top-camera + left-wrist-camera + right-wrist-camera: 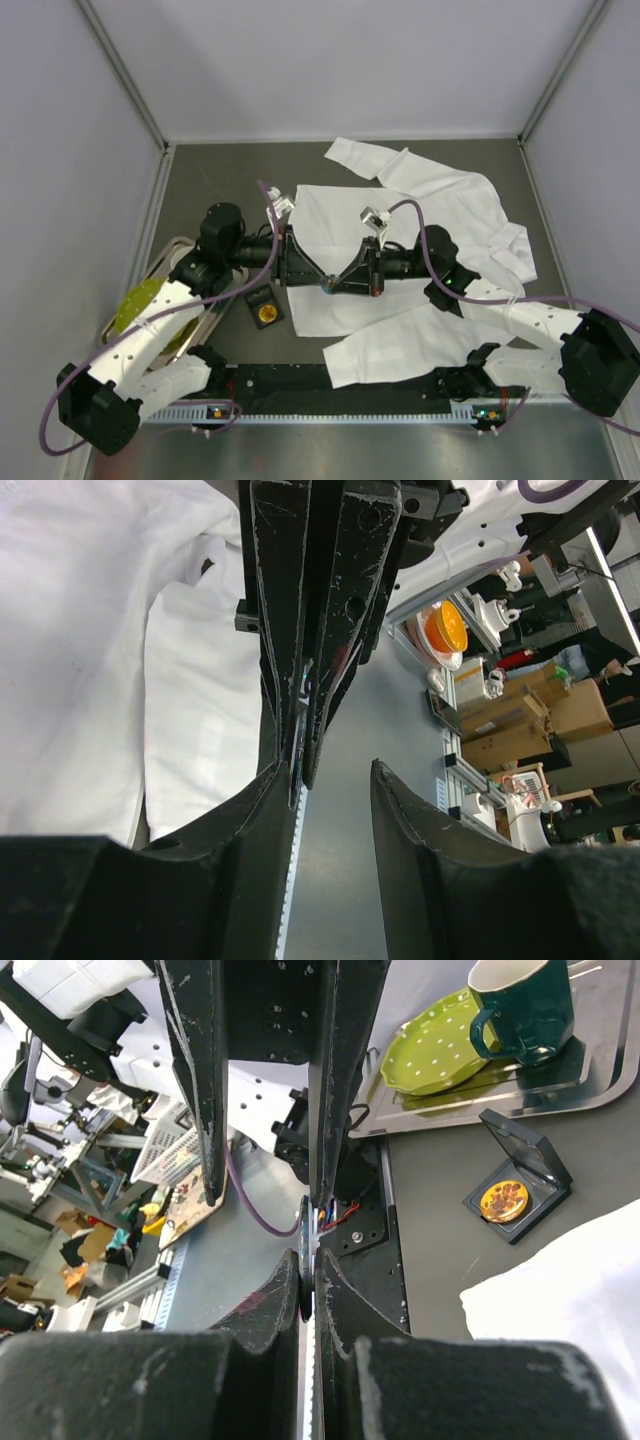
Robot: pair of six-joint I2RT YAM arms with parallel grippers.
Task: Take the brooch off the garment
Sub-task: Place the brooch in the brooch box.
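The white shirt (440, 210) lies spread on the dark table; it also shows in the left wrist view (90, 630) and the right wrist view (580, 1290). Both grippers meet tip to tip over its near left part. My right gripper (338, 285) (310, 1280) is shut on the brooch (304, 1235), a thin dark disc seen edge-on; no cloth shows between the pads. My left gripper (316, 280) (330, 775) is open, with its left finger (265, 800) beside the right gripper's closed tips and the brooch's sliver (303, 692).
A small open black case (265, 307) (515, 1175) holding an orange disc lies left of the shirt. A metal tray (180, 250) at the left holds a green plate (140, 300) (430, 1055) and a dark green mug (525, 1005). A slotted rail (330, 408) runs along the near edge.
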